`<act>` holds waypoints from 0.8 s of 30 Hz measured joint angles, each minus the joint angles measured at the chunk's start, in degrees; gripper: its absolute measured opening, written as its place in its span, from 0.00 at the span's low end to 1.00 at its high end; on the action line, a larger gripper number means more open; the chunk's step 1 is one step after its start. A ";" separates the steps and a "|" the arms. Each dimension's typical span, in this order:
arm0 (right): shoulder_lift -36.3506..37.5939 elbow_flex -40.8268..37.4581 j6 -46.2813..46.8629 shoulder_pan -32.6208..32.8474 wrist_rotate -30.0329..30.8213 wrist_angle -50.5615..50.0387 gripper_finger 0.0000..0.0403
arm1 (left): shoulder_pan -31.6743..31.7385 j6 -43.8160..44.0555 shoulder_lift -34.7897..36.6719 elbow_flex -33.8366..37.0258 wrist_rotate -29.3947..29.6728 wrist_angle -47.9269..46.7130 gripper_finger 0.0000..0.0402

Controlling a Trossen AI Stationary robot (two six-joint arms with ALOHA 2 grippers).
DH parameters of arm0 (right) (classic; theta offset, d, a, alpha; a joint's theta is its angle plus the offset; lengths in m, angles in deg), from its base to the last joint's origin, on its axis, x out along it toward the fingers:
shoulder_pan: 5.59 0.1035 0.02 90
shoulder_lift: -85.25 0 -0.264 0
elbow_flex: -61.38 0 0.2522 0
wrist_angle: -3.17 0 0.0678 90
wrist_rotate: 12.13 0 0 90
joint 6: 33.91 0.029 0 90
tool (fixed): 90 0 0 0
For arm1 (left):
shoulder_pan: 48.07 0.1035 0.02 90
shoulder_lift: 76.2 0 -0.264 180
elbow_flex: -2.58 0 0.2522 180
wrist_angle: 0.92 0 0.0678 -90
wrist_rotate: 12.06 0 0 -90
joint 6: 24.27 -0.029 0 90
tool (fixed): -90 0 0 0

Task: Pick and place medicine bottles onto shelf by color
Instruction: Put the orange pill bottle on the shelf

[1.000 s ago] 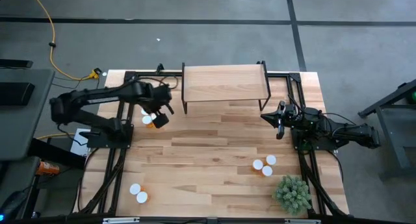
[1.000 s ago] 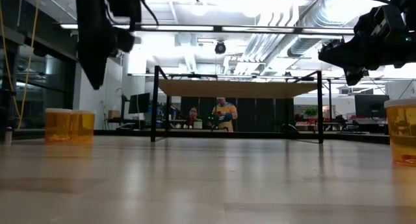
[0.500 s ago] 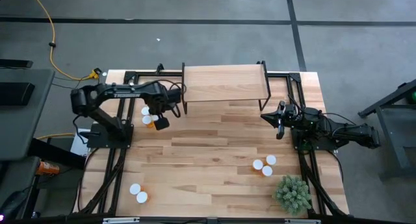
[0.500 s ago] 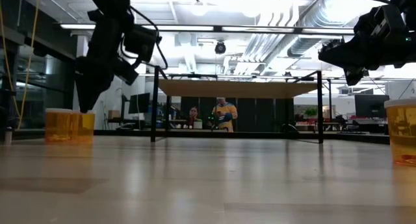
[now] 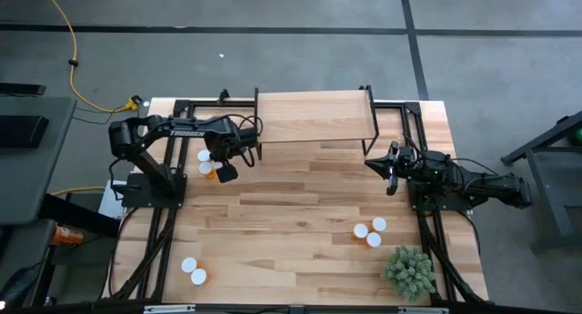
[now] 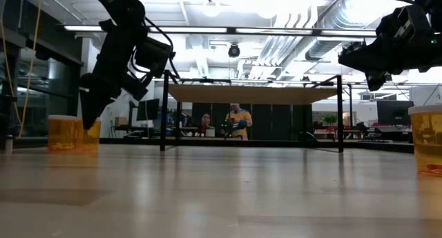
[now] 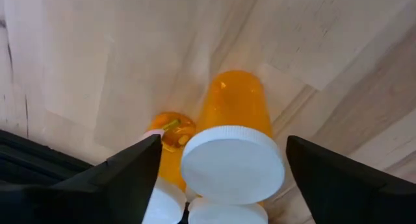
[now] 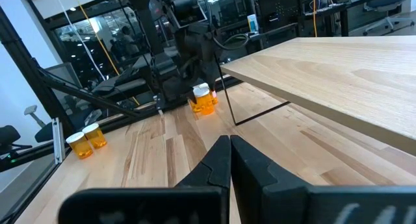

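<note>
Three orange bottles with white caps (image 5: 205,163) stand close together on the table at the far left, in front of the shelf's left end. My left gripper (image 5: 221,170) is open and low over them. In the left wrist view its fingers (image 7: 222,141) stand on either side of one bottle's white cap (image 7: 233,164) with a gap at each side. The other bottles (image 7: 166,201) crowd beside it. My right gripper (image 5: 389,173) is shut and empty, held above the table near the shelf's right end. The wooden shelf (image 5: 315,116) stands at the far middle with nothing on it.
Three bottles (image 5: 368,232) stand at the near right beside a green plant (image 5: 409,270). Two more bottles (image 5: 193,270) stand at the near left. The shelf's black legs (image 5: 258,150) are close to my left gripper. Bare table lies in the middle.
My left gripper has come down from high above the table to the bottles at the far left, tipping its fingers downward over them. The bottles have stayed where they were.
</note>
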 joint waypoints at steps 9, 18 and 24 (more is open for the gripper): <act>0.00 -0.02 0.00 0.00 -0.02 0.00 0.00 | 0.00 0.61 0.02 0.00 -0.03 0.02 0.52; 0.02 0.00 0.00 0.00 0.00 0.00 0.00 | 0.00 0.98 0.04 -0.97 -0.72 -1.82 0.52; 0.00 0.00 0.00 0.00 -0.02 0.00 0.00 | 0.00 0.99 0.04 -4.13 -0.78 -2.12 0.54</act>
